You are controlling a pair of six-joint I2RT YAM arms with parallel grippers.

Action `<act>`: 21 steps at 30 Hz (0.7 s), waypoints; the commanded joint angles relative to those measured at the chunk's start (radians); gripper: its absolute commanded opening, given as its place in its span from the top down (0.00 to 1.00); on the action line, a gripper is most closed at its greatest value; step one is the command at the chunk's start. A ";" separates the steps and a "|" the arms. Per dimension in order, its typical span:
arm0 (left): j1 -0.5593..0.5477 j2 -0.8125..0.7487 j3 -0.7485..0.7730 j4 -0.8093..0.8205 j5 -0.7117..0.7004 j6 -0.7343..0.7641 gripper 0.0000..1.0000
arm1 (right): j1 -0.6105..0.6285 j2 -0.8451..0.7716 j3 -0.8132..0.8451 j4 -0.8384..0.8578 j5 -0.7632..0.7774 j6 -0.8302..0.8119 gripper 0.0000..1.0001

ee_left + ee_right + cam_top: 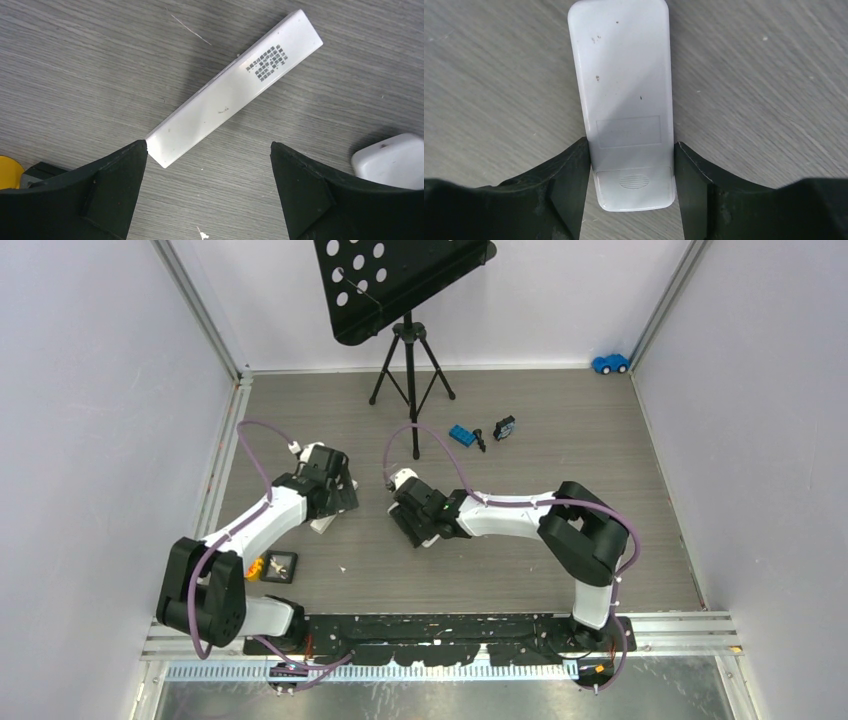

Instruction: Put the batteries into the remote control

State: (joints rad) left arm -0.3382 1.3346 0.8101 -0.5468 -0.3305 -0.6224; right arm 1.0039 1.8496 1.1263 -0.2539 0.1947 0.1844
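Remote control (624, 75) and both arms share a grey wood-grain table (560, 540), closed in by pale walls at the left, right and far sides. A black music stand (400, 280) rises at the far middle. The open room is mostly on the right half and in the near strip in front of the arm bases.

The right gripper (631, 150) straddles the remote control at mid-table. Its jaws are closed in until each finger sits flush against a long edge, which looks like a steadying hold. The remote lies back-up, and its ridged battery cover (634, 187) is not yet off, so no cell can go in.

The left gripper (208, 147) hovers with jaws spread wide, holding nothing. A second white bar with printed text (235, 90) lies slanted ahead of it, one corner at the left fingertip; whether they touch is unclear.

Well apart near the far side sit a blue brick (462, 435), a black-and-blue block (504, 427) and a blue toy car (610, 363).

The batteries cannot be picked out in these views.
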 commanded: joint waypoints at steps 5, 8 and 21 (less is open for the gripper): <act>0.005 0.009 -0.039 0.075 0.020 0.034 0.05 | -0.012 -0.078 -0.014 0.040 0.201 0.122 0.52; 0.005 0.013 -0.050 0.106 0.040 0.063 0.05 | -0.045 -0.146 -0.041 0.030 0.241 0.190 0.52; 0.005 0.161 0.009 0.089 -0.013 0.085 0.03 | -0.424 -0.569 -0.254 -0.213 0.355 0.455 0.52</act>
State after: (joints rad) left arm -0.3378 1.4651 0.7788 -0.4465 -0.3054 -0.5377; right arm 0.6662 1.3708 0.9287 -0.3595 0.4770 0.5343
